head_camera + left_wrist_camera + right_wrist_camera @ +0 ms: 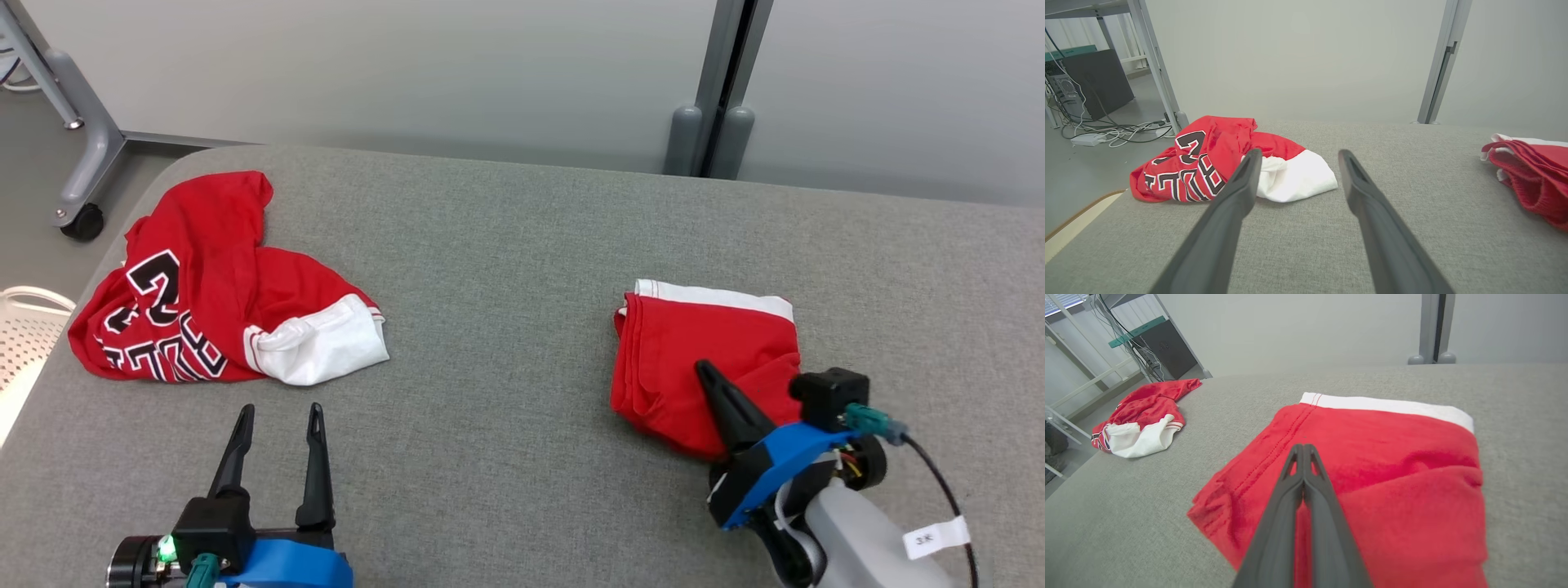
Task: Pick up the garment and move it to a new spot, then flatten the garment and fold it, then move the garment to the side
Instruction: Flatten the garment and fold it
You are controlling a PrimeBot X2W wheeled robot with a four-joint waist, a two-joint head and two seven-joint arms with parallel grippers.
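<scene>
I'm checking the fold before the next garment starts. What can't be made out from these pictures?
- Folded garment: near edge in head view hidden by the shut right gripper; whether the fingers touch cloth is unclear.
- Its right side: cut off by the frame in left wrist view.
- Crumpled garment: lettering folded under, unreadable.
- Arm tag: print too small.

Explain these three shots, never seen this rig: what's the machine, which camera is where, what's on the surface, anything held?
It is a wheeled robot with two arms, each ending in a two-fingered pincer. One picture comes from its head, looking down; the other two come from cameras on each wrist, looking along the fingers. On the grey padded table lie two garments: a crumpled red jersey with lettering on the left, and a folded red garment with a white edge on the right. The left pincer is open and apart from the jersey, holding nothing. The right pincer is shut, over the folded garment; no cloth shows between its fingers.
</scene>
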